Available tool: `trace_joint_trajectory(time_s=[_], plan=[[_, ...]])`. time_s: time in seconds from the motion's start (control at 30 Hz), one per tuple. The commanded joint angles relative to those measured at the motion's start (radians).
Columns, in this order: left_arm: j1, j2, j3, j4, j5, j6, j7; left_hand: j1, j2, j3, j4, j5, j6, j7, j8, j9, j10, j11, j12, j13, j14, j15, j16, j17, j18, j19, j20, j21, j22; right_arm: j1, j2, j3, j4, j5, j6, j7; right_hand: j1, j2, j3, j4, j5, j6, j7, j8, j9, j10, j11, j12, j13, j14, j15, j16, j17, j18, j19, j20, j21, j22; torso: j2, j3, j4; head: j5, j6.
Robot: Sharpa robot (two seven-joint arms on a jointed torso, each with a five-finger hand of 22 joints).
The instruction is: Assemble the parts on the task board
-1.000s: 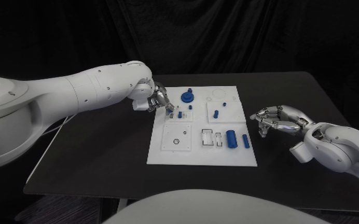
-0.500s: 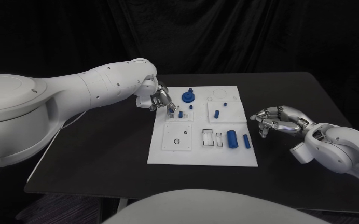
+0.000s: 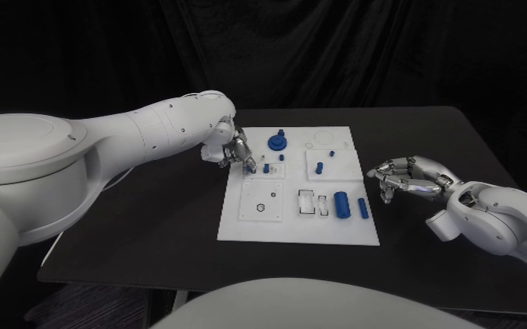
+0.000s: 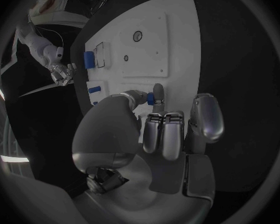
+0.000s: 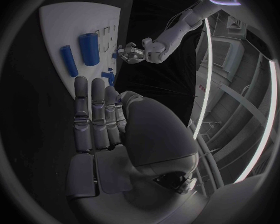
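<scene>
My right robot hand (image 3: 404, 177) hovers over the counter (image 3: 143, 222) beside the task board (image 3: 247, 226), fingers curled, holding nothing. A blue cylinder (image 3: 342, 203) and a slim blue pin (image 3: 362, 207) lie on the board's near right. Farther off, my left robot hand (image 3: 233, 150) pinches a small blue part (image 4: 151, 99) at the board's left edge

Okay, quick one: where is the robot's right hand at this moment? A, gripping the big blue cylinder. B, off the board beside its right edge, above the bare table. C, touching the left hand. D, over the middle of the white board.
B: the right hand sits beside the task board, above the black table, apart from the large blue cylinder.
</scene>
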Motion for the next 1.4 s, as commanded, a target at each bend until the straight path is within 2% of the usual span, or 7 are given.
trace_joint_trajectory(time_s=[0.03, 0.07, 0.13, 0.37, 0.53, 0.93, 1.4], plan=[[-0.004, 0.005, 0.001, -0.010, -0.013, 0.016, -0.007, 0.011, 0.005, 0.005, -0.010, -0.021, -0.005, 0.000, 0.006, 0.003, 0.108, 0.007, -0.001, 0.261, 0.104, 0.009, 0.003, 0.263, 0.012, -0.003, 0.002, 0.001, 0.156, -0.002, 0.000, 0.001, 0.001, -0.001, 0.012, -0.017, 0.001, 0.001, 0.003, -0.001, 0.001, -0.001, 0.000, 0.006, -0.001, -0.004, 0.001, 0.002, -0.001, -0.005, -0.004, 0.007, -0.002, 0.018, -0.005, -0.003, 0.006, 0.002, 0.001, -0.0004, 0.0001, 0.000, 0.000], [-0.005, 0.006, 0.001, -0.011, -0.014, 0.015, -0.007, 0.012, 0.005, 0.004, -0.010, -0.024, -0.005, 0.000, 0.006, 0.003, 0.108, 0.007, -0.001, 0.261, 0.104, 0.009, 0.003, 0.263, 0.012, -0.002, 0.002, 0.001, 0.156, -0.002, 0.001, 0.001, 0.001, -0.001, 0.013, -0.017, 0.001, 0.001, 0.003, -0.001, 0.001, -0.001, 0.000, 0.006, -0.001, -0.004, 0.001, 0.002, -0.001, -0.005, -0.004, 0.007, -0.002, 0.018, -0.005, -0.003, 0.006, 0.002, 0.001, -0.0002, -0.0003, 0.001, 0.000], [-0.006, 0.008, 0.001, -0.016, -0.014, 0.013, -0.008, 0.013, 0.010, -0.003, -0.008, -0.069, -0.006, 0.000, 0.007, 0.004, 0.108, 0.007, -0.001, 0.261, 0.104, 0.010, 0.003, 0.263, 0.012, -0.003, 0.003, 0.001, 0.156, -0.002, 0.001, 0.001, 0.001, -0.001, 0.013, -0.018, 0.000, 0.001, 0.003, 0.000, 0.000, -0.001, 0.000, 0.006, -0.001, -0.004, 0.001, 0.002, -0.001, -0.005, -0.004, 0.007, -0.002, 0.018, -0.005, -0.002, 0.006, 0.002, 0.001, -0.0001, -0.0003, 0.002, 0.000], [-0.010, 0.011, 0.001, -0.022, -0.014, 0.000, -0.006, 0.017, 0.019, -0.008, -0.007, -0.102, -0.008, 0.000, 0.007, 0.005, 0.108, 0.008, -0.001, 0.261, 0.104, 0.010, 0.003, 0.263, 0.013, -0.004, 0.003, 0.000, 0.156, -0.002, 0.003, 0.001, -0.001, -0.001, 0.016, -0.020, 0.000, 0.001, 0.003, 0.000, 0.000, -0.001, 0.000, 0.006, -0.001, -0.004, 0.001, 0.002, -0.001, -0.005, -0.004, 0.007, -0.002, 0.018, -0.005, -0.002, 0.006, 0.002, -0.001, 0.0002, -0.0008, 0.004, 0.000], [-0.013, 0.012, 0.001, -0.015, -0.014, -0.003, -0.004, 0.017, 0.022, -0.020, -0.004, -0.148, -0.009, 0.001, 0.006, 0.006, 0.108, 0.009, -0.001, 0.261, 0.104, 0.011, 0.003, 0.263, 0.014, -0.007, 0.004, -0.005, 0.154, -0.002, 0.004, 0.001, -0.002, -0.001, 0.019, -0.023, 0.000, 0.002, 0.004, 0.000, 0.000, -0.002, 0.000, 0.006, -0.002, -0.004, 0.001, 0.002, -0.001, -0.006, -0.004, 0.006, -0.002, 0.018, -0.006, -0.002, 0.006, 0.002, -0.001, -0.0001, -0.0008, 0.004, 0.000], [-0.016, 0.013, 0.001, 0.000, -0.014, -0.019, 0.003, 0.020, 0.021, -0.027, -0.005, -0.169, -0.016, 0.002, 0.003, 0.004, 0.108, 0.009, -0.001, 0.261, 0.104, 0.012, 0.003, 0.263, 0.016, -0.013, 0.005, -0.017, 0.151, -0.002, 0.001, 0.001, 0.000, -0.001, 0.022, -0.030, 0.000, 0.002, 0.004, 0.000, 0.000, -0.002, 0.000, 0.006, -0.002, -0.005, 0.001, 0.002, -0.002, -0.006, -0.004, 0.006, -0.002, 0.018, -0.006, -0.002, 0.006, 0.002, -0.001, 0.0002, -0.0009, 0.001, 0.000], [-0.021, 0.016, 0.001, -0.006, -0.014, -0.055, 0.011, 0.023, 0.029, -0.025, -0.004, -0.170, -0.024, 0.004, -0.003, 0.002, 0.108, 0.011, -0.001, 0.261, 0.104, 0.013, 0.003, 0.263, 0.017, -0.016, 0.006, -0.023, 0.149, -0.002, 0.000, 0.001, 0.001, -0.001, 0.025, -0.034, 0.001, 0.002, 0.004, 0.000, 0.000, -0.003, 0.000, 0.006, -0.002, -0.005, 0.001, 0.002, -0.002, -0.007, -0.004, 0.006, -0.003, 0.018, -0.006, -0.002, 0.006, 0.002, -0.001, 0.0001, -0.0006, 0.002, 0.000]])
